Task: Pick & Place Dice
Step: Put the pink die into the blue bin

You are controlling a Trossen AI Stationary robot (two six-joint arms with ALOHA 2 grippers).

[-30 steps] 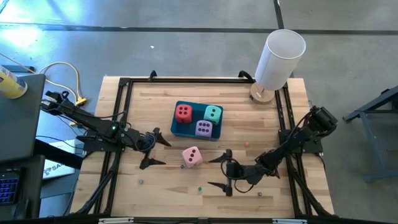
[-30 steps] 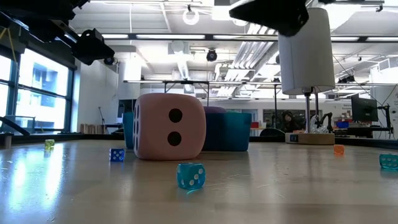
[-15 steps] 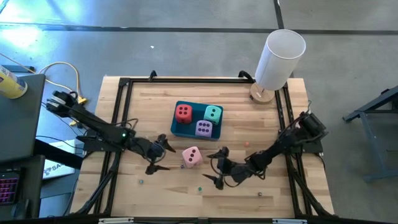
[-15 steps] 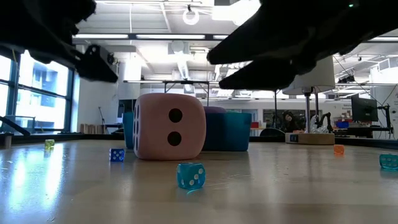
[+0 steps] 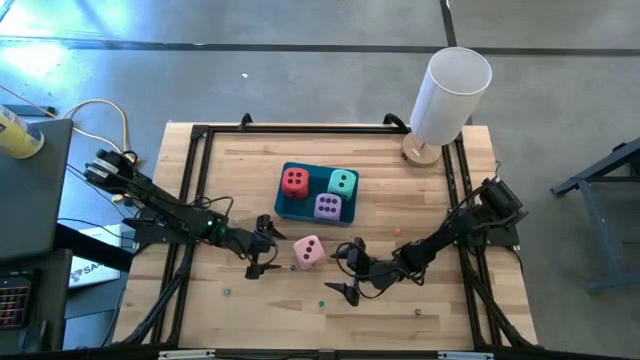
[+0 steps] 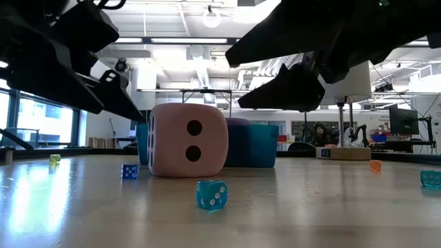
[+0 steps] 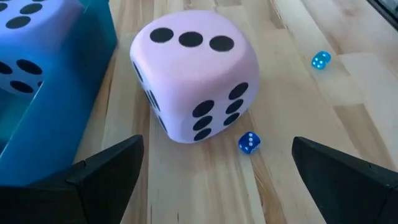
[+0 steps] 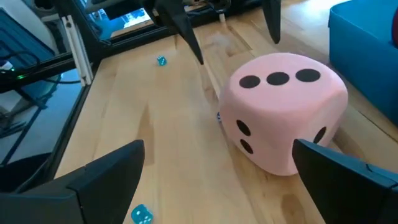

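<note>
The pink die [image 5: 308, 252] sits flat on the wooden table, three dots up, just in front of the blue tray [image 5: 283, 208]. The red die [image 5: 295, 182], teal die [image 5: 343, 183] and purple die [image 5: 327, 206] lie in that tray. My left gripper [image 5: 262, 247] is open to the pink die's left, my right gripper [image 5: 349, 268] open to its right, both a short gap away. The pink die [image 7: 194, 73] fills the left wrist view between the fingers, and the pink die [image 8: 283, 109] shows in the right wrist view. In the low view, the pink die [image 6: 188, 140] stands before the tray.
Tiny bead-like dice lie scattered: a blue one [image 7: 248, 142] beside the pink die, another [image 7: 320, 60] farther off, a teal one [image 6: 211, 194] near the table's near edge. A white cylinder [image 5: 449, 92] stands at the far right corner. Black frame rails [image 5: 195, 165] border the table.
Both grippers have moved in toward the pink die, the left one from the table's left and the right one from the right and near side. Both stay open. The pink die and the dice in the tray have kept still.
</note>
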